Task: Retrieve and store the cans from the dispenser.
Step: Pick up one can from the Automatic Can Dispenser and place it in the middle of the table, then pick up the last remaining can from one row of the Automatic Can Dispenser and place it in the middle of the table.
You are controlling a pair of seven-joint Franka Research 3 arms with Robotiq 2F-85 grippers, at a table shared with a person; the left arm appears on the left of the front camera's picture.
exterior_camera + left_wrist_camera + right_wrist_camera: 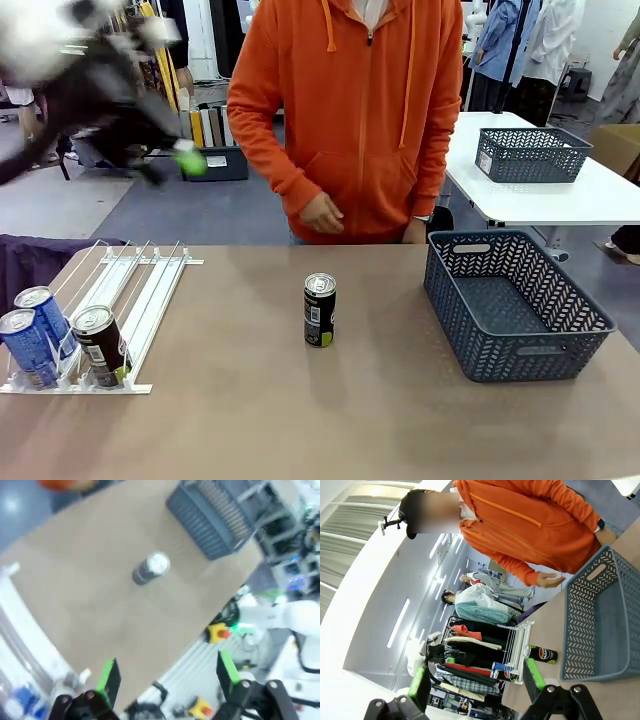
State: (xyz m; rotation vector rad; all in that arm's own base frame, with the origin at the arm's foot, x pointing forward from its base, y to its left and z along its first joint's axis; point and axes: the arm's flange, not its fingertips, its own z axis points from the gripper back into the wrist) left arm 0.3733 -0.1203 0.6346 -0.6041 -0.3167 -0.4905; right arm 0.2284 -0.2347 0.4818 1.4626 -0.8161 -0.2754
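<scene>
Blue cans, black can, grey lattice basket.

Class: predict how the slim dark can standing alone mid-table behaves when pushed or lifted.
The slim dark metal can stands upright on a narrow base: a high push would probably tip it, and its round body might then roll. Its smooth wall may be slippery.

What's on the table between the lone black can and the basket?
Nothing. In the front view, the table between the can and the basket is bare.
</scene>
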